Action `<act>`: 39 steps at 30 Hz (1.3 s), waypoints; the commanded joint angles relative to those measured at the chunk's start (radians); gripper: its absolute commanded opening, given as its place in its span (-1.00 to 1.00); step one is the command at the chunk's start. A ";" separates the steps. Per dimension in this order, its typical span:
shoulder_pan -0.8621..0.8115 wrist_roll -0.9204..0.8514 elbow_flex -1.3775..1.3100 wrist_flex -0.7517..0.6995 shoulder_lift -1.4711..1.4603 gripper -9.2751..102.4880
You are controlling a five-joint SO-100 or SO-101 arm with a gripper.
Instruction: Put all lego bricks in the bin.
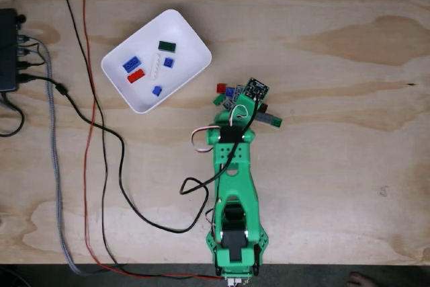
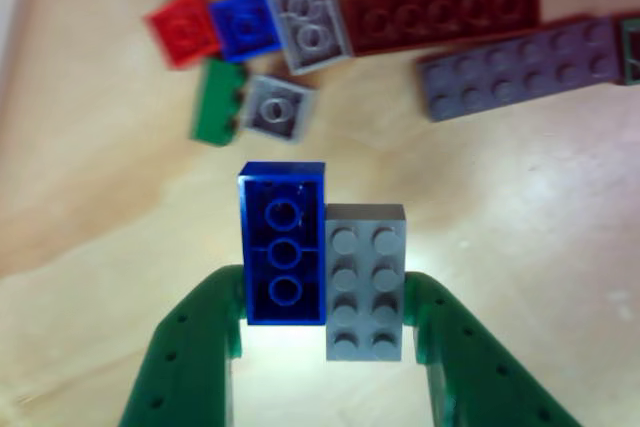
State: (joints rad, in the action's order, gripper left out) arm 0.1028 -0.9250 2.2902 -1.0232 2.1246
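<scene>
In the fixed view a green arm (image 1: 235,186) reaches up from the near edge of a plywood surface (image 1: 336,166), and its hand (image 1: 243,107) sits over a small cluster of bricks just right of the bin (image 1: 188,35). The bin is a white tray turned at an angle in the upper left part of the surface. It holds a dark green plate (image 1: 166,46), a blue brick (image 1: 130,64), a red brick (image 1: 136,75), a thin white piece (image 1: 156,68) and two small blue bricks (image 1: 168,62) and (image 1: 157,90).

In the other view the hand (image 2: 325,312) is seen from close behind its two green fingers (image 2: 205,337). They pinch two bricks side by side: a dark blue brick (image 2: 284,243) lying upside down with its round tubes showing, against the left finger, and a grey studded brick (image 2: 366,282) touching it on the right, against the right finger.

Beyond them more bricks lie loose on the surface: a red one (image 2: 184,28), a blue one (image 2: 245,22) beside it, a grey upturned plate (image 2: 302,9), a long dark brown plate (image 2: 440,9), a long grey plate (image 2: 520,67), a green brick (image 2: 219,100) and a small grey piece (image 2: 277,107) touching it.

Black, red and braided grey cables (image 1: 101,139) trail across the left side of the surface in the fixed view.
</scene>
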 commanded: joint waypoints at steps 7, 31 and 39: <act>0.253 0.014 -0.526 0.014 -0.017 -0.83; 0.244 -0.051 -0.977 0.146 -0.491 -0.27; -0.106 0.009 -0.354 -0.201 0.150 -0.84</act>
State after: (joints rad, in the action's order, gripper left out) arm 0.2945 -0.9449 1.5493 -0.9004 1.6659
